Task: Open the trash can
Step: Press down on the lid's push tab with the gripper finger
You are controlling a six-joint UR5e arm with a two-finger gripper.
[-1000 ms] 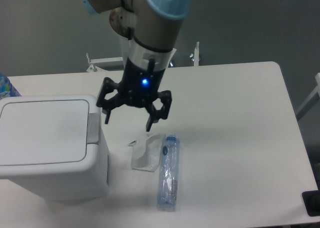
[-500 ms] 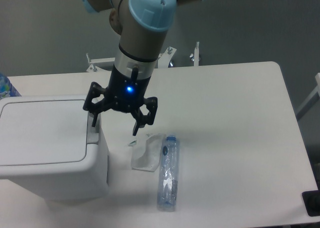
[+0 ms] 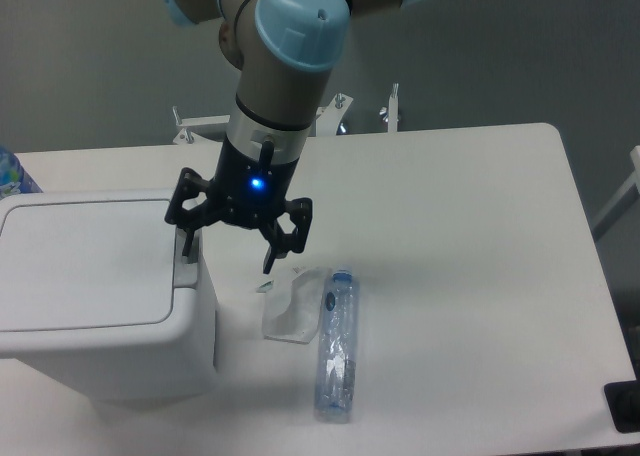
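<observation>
- Now the trash can (image 3: 95, 286) sits at the left edge of the table (image 3: 470, 276), its flat lid still down and the grey push-button strip (image 3: 187, 258) along the lid's right edge.
- Over the last second we see the gripper (image 3: 229, 251) swing left from above the table's middle to the bin's right edge; in the last half second it barely shifts.
- Its fingers are spread wide and hold nothing; one fingertip (image 3: 187, 246) hangs right at the button strip, though we cannot tell whether it touches, while the other points down beside the bin.
- We judge the approach finished and the press itself the step in hand.
- Just right of the bin lie a clear plastic wrapper (image 3: 292, 306) and a flattened bottle (image 3: 337, 344), both unmoved and apart from the gripper.
</observation>
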